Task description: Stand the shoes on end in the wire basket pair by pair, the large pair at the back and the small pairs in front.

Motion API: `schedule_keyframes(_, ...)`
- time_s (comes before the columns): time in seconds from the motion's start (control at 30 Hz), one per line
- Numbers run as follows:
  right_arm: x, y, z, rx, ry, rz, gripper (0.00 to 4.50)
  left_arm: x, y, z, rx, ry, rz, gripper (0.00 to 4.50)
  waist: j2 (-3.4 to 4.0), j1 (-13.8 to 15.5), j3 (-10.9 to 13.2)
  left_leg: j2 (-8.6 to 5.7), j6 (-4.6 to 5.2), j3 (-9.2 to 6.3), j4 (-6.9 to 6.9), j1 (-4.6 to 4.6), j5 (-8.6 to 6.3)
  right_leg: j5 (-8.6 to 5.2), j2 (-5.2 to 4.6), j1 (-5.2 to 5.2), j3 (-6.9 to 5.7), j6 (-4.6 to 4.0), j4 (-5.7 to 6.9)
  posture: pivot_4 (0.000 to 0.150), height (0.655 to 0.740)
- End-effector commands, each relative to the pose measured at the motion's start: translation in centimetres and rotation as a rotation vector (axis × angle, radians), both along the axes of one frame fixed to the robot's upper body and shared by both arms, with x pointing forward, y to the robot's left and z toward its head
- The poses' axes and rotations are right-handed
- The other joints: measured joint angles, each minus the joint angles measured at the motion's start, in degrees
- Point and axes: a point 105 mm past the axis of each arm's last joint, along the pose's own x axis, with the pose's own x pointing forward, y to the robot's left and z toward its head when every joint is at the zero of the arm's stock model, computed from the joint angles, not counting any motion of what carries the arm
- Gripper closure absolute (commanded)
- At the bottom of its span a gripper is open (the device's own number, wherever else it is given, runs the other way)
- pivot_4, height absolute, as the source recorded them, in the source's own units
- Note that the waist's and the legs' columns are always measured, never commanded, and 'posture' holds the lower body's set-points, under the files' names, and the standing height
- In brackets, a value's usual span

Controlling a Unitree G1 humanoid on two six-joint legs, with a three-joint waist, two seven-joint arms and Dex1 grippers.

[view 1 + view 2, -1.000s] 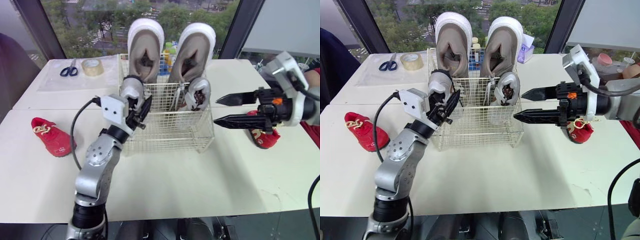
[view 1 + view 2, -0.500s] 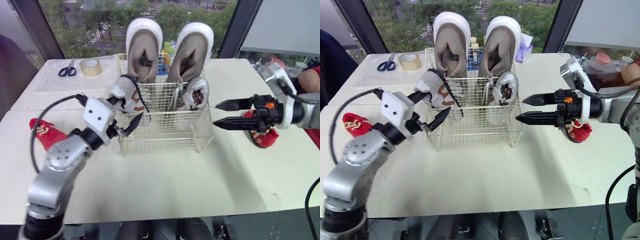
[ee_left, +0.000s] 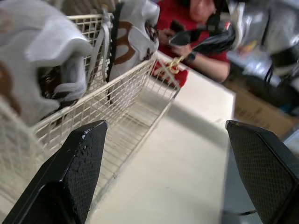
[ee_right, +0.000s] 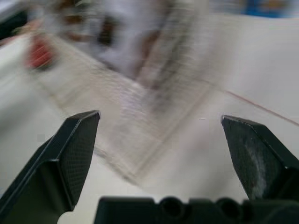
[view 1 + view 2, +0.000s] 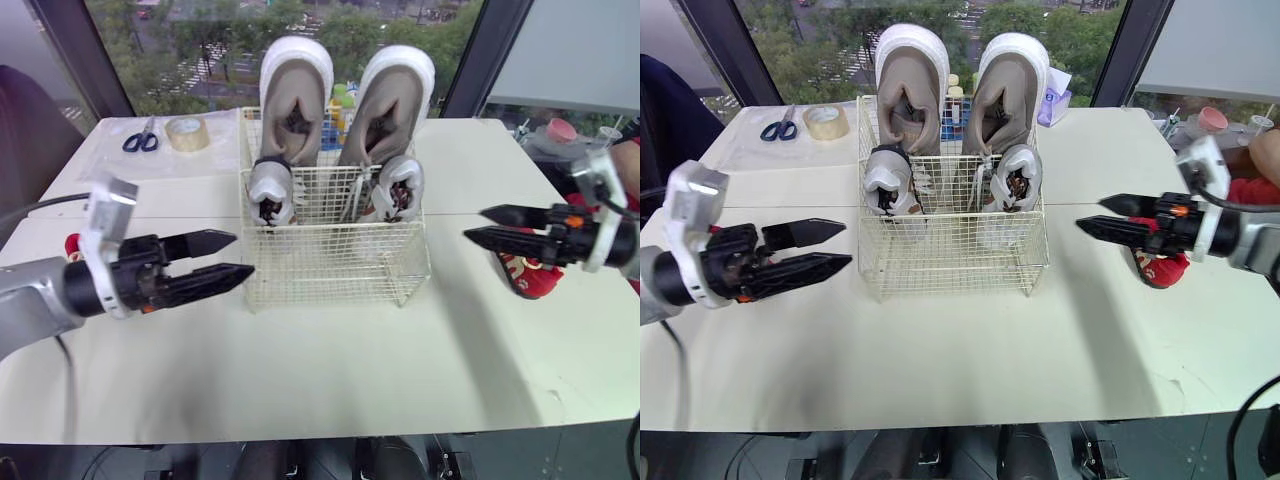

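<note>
While tape [image 5: 185,133] lies beside scissors [image 5: 140,136], basket [image 5: 335,268] stands apart

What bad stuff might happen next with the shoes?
1. The left grey shoe and right grey shoe stand loose on end in the wire basket. A knock while adding more may tip them.
2. One red shoe lies by the open right jaws. The other red shoe is mostly hidden behind the left arm, so a grab there might miss.
</note>
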Motion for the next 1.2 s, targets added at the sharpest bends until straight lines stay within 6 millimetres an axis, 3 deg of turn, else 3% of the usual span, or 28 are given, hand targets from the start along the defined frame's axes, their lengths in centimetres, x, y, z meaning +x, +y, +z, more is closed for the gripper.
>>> schedule_keyframes(0.03,-0.8,-2.9,1.9,0.032,-0.188,-0.187,0.0,-1.5,-2.5,0.3,-0.061,0.006,-0.149,0.15,0.03,-0.18,-0.01,0.0,0.0,-0.01,-0.01,0.02,-0.01,0.0,0.0,0.06,0.0,0.0,-0.05,0.15,0.74)
schedule_keyframes(0.1,-0.6,-4.8,1.5,0.015,-0.287,-0.376,0.0,-1.5,-3.9,-0.2,-0.098,0.008,-0.163,0.15,0.09,-0.28,-0.05,0.01,0.0,0.04,-0.06,0.03,0.0,0.0,-0.02,0.04,0.1,-0.01,-0.09,0.15,0.74)
schedule_keyframes(0.2,-1.2,-5.4,-0.4,-0.043,-0.356,-0.572,0.0,-1.7,-6.1,-1.0,-0.166,0.029,-0.171,0.15,0.25,-0.26,-0.22,0.04,-0.07,0.03,-0.16,0.07,0.04,0.01,0.0,0.08,0.13,0.01,-0.16,0.15,0.74)
schedule_keyframes(0.33,-2.2,-4.9,-3.6,-0.055,-0.314,-0.643,0.0,-3.2,-8.5,-2.6,-0.153,0.065,-0.211,0.15,0.46,-0.3,-0.33,0.07,-0.12,0.04,-0.22,0.06,0.08,0.02,0.18,0.02,0.18,0.01,-0.1,0.15,0.74)
schedule_keyframes(0.4,-2.4,-5.6,-5.2,-0.047,-0.277,-0.683,0.0,-3.7,-9.3,-3.5,-0.144,0.082,-0.212,0.15,0.58,-0.28,-0.4,0.06,-0.12,0.07,-0.22,0.07,0.08,0.01,0.23,0.03,0.22,-0.01,-0.13,0.15,0.74)
schedule_keyframes(0.57,-2.2,-6.7,-7.2,-0.051,-0.225,-0.722,0.0,-4.6,-10.5,-5.3,-0.076,0.091,-0.23,0.15,0.74,-0.22,-0.51,0.13,0.02,0.05,-0.19,0.11,0.0,0.01,0.37,0.15,0.25,-0.12,-0.32,0.15,0.74)
schedule_keyframes(0.8,-1.7,-7.4,-8.8,0.004,-0.142,-0.737,0.0,-5.2,-10.7,-6.2,-0.074,0.103,-0.235,0.15,0.94,-0.28,-0.63,0.2,0.25,0.04,-0.19,0.06,-0.12,0.04,0.48,0.18,0.26,-0.17,-0.54,0.15,0.74)
schedule_keyframes(1.1,1.1,-7.6,-12.1,0.03,-0.063,-0.707,0.0,-4.8,-10.4,-7.0,-0.03,0.1,-0.227,0.15,1.07,-0.4,-0.71,0.21,0.34,0.04,-0.19,0.08,-0.16,0.04,0.51,0.21,0.25,-0.18,-0.59,0.15,0.74)
schedule_keyframes(1.2,2.1,-8.5,-13.6,0.025,-0.036,-0.76,0.0,-4.8,-10.5,-7.2,-0.014,0.096,-0.227,0.15,1.03,-0.46,-0.74,0.22,0.42,0.04,-0.19,0.09,-0.11,0.05,0.53,0.24,0.25,-0.18,-0.6,0.15,0.74)
